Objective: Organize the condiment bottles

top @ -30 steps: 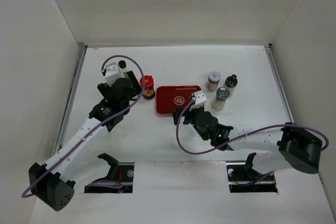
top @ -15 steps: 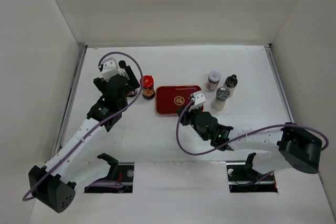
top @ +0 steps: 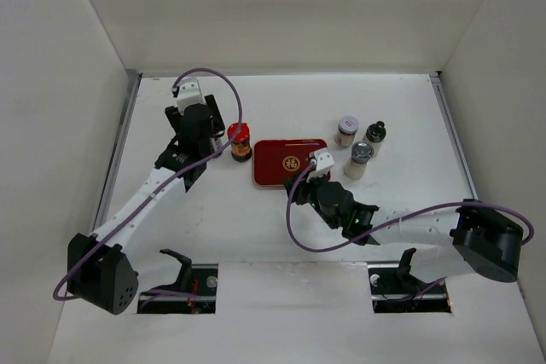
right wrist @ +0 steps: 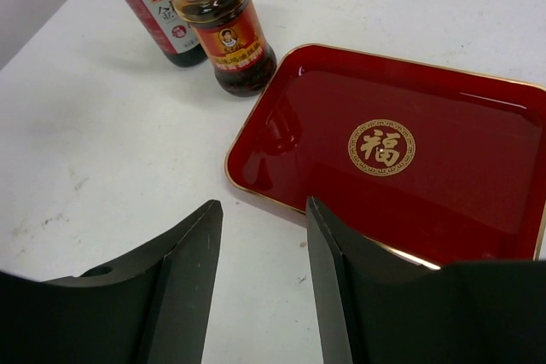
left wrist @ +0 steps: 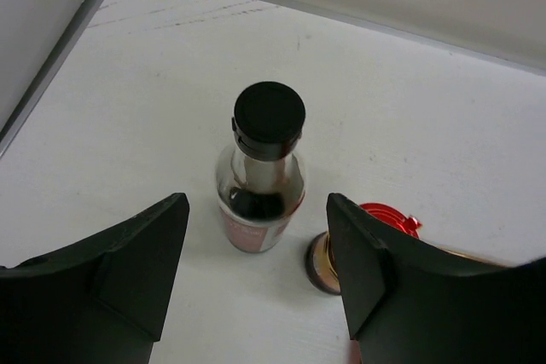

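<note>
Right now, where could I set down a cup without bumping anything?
The red tray is bare inside. The table lies bare along the back wall and right of the dark-knobbed bottle. Crowded: the red-capped jar and tall bottle at the left gripper, and the grey-capped shaker at the tray's right end.

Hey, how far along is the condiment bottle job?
Nothing looks done: the red tray is bare. In hand: the open left pincer faces the tall black-capped bottle, not touching; the right pincer, open and empty, hovers at the tray's edge. Left: all five, with red-capped jar, pinkish-white-lidded jar, dark-knobbed bottle, grey-capped shaker off the tray.
</note>
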You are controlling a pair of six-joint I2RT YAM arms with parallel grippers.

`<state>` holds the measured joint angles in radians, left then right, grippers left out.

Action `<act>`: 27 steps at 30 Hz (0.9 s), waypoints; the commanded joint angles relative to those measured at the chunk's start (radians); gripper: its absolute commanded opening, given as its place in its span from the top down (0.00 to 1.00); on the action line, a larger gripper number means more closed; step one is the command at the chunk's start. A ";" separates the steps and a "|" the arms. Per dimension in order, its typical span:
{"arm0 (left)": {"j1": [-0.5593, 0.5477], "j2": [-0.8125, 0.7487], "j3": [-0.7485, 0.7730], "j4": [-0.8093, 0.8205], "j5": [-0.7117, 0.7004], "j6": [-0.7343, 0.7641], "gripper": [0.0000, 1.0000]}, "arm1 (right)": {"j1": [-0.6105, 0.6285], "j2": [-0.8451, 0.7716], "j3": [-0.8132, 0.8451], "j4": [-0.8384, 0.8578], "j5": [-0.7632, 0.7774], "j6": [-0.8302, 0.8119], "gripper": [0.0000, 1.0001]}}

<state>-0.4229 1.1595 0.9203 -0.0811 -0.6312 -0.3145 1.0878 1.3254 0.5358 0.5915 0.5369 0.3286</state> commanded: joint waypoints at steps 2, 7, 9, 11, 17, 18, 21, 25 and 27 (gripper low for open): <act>0.037 0.046 0.077 0.121 0.014 0.035 0.37 | 0.004 0.017 0.030 0.039 -0.023 0.007 0.49; 0.055 0.133 0.103 0.199 0.028 0.052 0.45 | 0.007 0.018 0.033 0.042 -0.023 0.003 0.49; 0.060 0.163 0.124 0.207 0.044 0.057 0.50 | 0.001 0.029 0.036 0.030 -0.025 0.010 0.49; 0.066 0.184 0.134 0.219 0.048 0.058 0.54 | 0.002 0.023 0.039 0.022 -0.025 0.010 0.48; 0.071 0.192 0.149 0.240 0.039 0.064 0.74 | -0.007 0.024 0.035 0.028 -0.031 0.012 0.47; 0.068 0.190 0.150 0.251 0.034 0.068 0.78 | -0.007 0.023 0.035 0.030 -0.031 0.010 0.47; 0.060 0.175 0.172 0.257 0.012 0.083 0.85 | -0.007 0.034 0.035 0.041 -0.032 0.012 0.47; 0.052 0.138 0.187 0.309 -0.009 0.112 0.89 | -0.007 0.031 0.039 0.036 -0.037 0.010 0.47; 0.054 0.132 0.222 0.319 -0.009 0.136 0.90 | -0.007 0.031 0.035 0.042 -0.037 0.012 0.47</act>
<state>-0.3672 1.3708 1.0245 0.0742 -0.6056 -0.2276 1.0863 1.3567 0.5358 0.5907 0.5137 0.3328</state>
